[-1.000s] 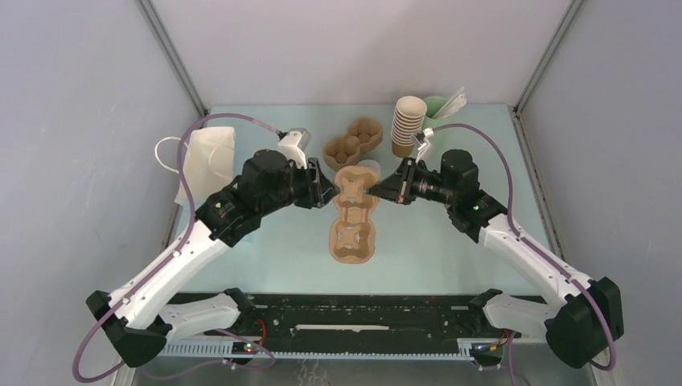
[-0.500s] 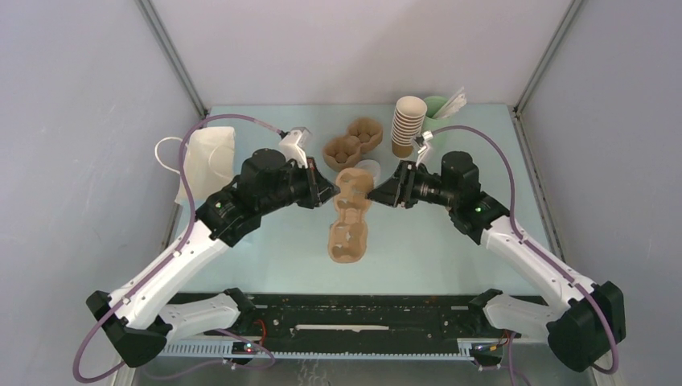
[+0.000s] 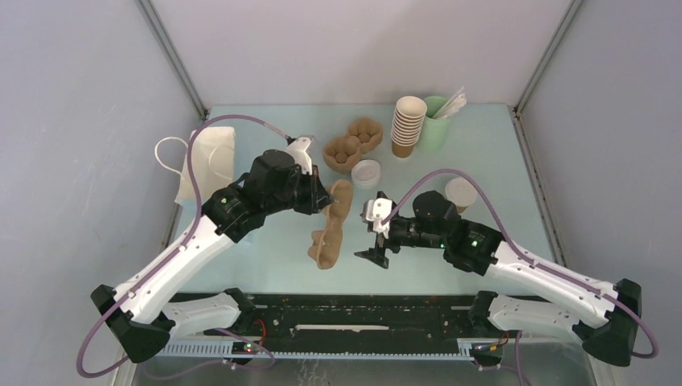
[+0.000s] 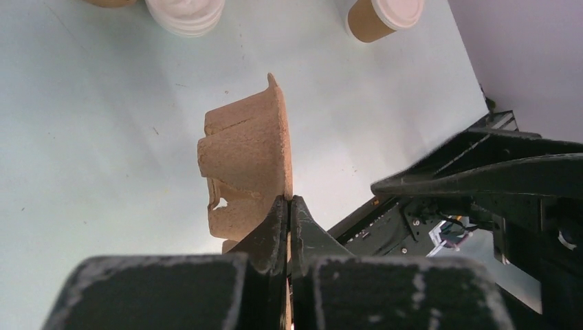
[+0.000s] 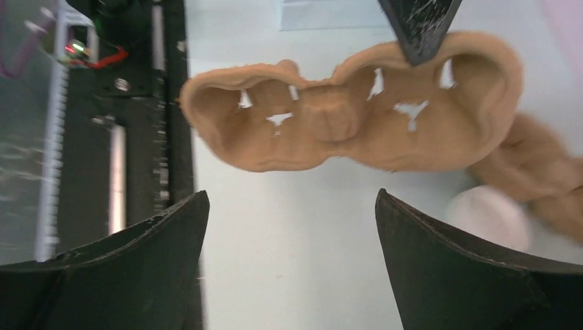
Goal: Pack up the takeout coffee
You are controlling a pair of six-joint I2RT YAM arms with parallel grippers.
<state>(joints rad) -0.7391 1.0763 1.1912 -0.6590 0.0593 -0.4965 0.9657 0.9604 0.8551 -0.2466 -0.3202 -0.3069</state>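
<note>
Left claw (image 4: pixel 289 206) pinches brown moulded-pulp cup carrier (image 4: pixel 247 155) by rim, likely repositioning for white-lidded brown paper cup (image 3: pixel 461 191); right claw (image 5: pixel 289 206) wide, empty

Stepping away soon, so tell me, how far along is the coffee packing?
Done: the coffee cup stands lidded. In hand: the left gripper pinches a cup carrier by its rim, tilted; the right gripper is open, empty. Left: seating the cup in the carrier.

I see the cup carrier (image 4: pixel 247 161) as rough, matt, fibrous moulded pulp, the takeout coffee (image 4: pixel 366 25) as matt brown paper under a smooth white plastic lid (image 4: pixel 399 8), the table (image 4: pixel 89 137) smooth and matt, the left gripper (image 4: pixel 289 203) scuffed matt black plastic.
</note>
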